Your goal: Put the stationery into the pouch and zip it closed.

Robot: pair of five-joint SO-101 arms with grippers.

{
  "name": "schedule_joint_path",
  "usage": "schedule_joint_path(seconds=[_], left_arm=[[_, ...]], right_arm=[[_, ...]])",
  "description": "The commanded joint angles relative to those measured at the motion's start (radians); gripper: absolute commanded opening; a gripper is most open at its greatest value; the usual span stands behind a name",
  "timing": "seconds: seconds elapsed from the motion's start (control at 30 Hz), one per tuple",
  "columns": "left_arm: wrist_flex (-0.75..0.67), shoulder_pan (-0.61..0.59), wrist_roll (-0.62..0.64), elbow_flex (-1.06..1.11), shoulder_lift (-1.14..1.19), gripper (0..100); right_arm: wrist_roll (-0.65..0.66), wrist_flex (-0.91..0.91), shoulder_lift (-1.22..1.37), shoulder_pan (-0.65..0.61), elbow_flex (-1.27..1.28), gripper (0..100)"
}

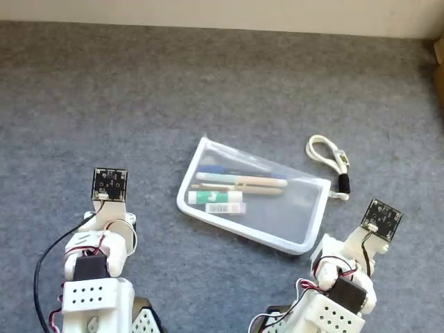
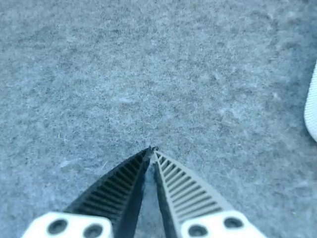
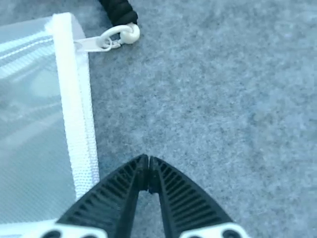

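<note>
Grey felt surface under everything. We take the pouch as our reference: clear mesh with white edging, lying flat and tilted, mid-scene. Left of the pouch and well apart from it, the left arm stands over bare felt. Its left gripper has the fingers drawn together, tips meeting, nothing between them; a white sliver of the pouch's edge shows off to one side. Inside the pouch, bunched toward its left end, we count the stationery: a blue pen, a cream pen beside it, a green-and-white glue stick, and a small white labelled piece touching the glue stick. The pouch's right half holds nothing we can make out. The zip pull sits at the pouch's upper right corner, with a black tag and a white cord loop trailing beyond it on the felt. We cannot tell whether the zip is sealed along its full run. Right of the pouch, near its lower corner, the right arm. The right gripper is just beside the pouch's white end seam, fingers pressed together, holding nothing.
</note>
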Motion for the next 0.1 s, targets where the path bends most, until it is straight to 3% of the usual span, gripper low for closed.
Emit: schedule_joint_path(seconds=[0.0, 0.07], left_arm=[[0.006, -0.015, 0.006, 0.025, -0.019, 1], [0.006, -0.015, 0.006, 0.025, -0.019, 1]], right_arm=[[-0.008, 0.008, -0.012, 0.012, 0.136, 0.5], [-0.008, 0.008, -0.012, 0.012, 0.136, 0.5]])
